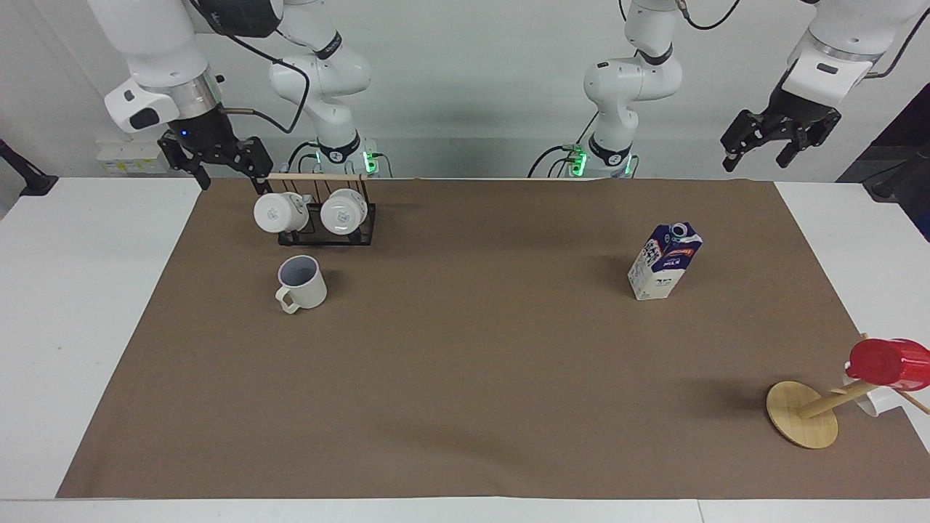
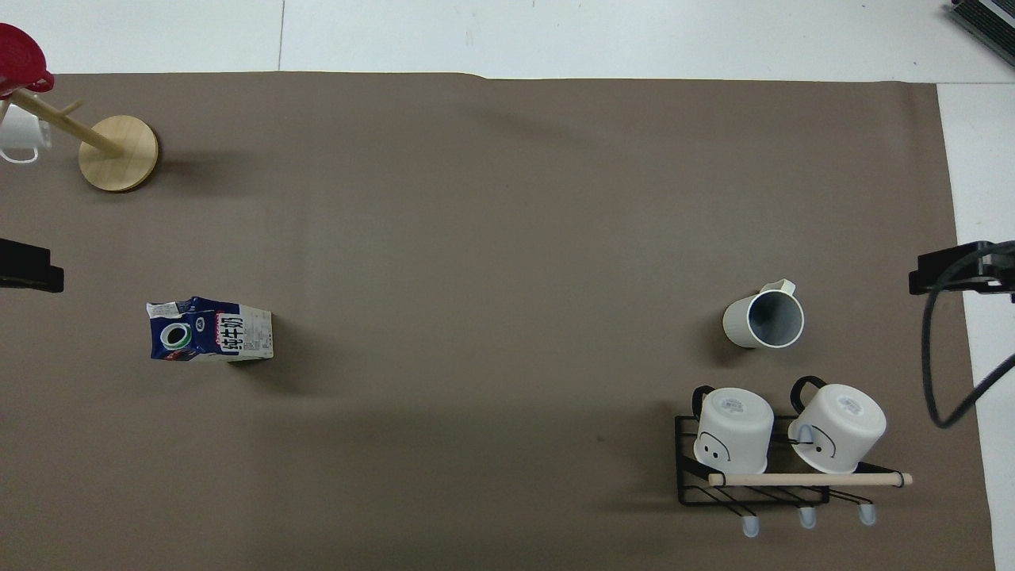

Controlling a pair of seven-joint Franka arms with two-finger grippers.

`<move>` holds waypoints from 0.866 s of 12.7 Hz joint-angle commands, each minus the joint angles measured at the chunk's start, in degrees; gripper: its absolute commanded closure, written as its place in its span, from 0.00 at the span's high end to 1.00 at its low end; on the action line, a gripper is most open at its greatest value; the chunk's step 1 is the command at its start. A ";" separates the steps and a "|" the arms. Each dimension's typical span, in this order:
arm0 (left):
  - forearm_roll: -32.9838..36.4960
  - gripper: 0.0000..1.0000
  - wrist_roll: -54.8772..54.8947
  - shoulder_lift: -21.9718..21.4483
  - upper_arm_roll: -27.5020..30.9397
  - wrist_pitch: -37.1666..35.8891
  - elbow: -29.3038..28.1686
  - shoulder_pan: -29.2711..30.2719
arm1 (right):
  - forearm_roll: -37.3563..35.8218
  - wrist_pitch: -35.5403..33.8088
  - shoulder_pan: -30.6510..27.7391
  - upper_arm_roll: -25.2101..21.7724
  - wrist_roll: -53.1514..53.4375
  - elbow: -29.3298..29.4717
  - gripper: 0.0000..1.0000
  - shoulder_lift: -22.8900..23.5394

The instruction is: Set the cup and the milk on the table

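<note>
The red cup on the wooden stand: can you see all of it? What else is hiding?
- red cup: both views cut it off at an edge.
- small white cup under it: facing view, the red cup and the stand's pegs cover most of it.
- left gripper and right gripper: overhead view, only dark tips show at the side edges.
</note>
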 commanded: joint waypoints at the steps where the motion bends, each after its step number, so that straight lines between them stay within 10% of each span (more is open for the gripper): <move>1: -0.17 1.00 0.04 -0.85 0.17 -0.02 -0.87 0.15 | 0.07 9.03 0.29 0.20 -0.82 -10.13 1.00 -1.80; 11: -0.17 1.00 0.04 -0.94 0.17 -0.10 -0.87 0.24 | -0.02 36.21 5.91 0.11 -1.44 -30.01 1.00 3.38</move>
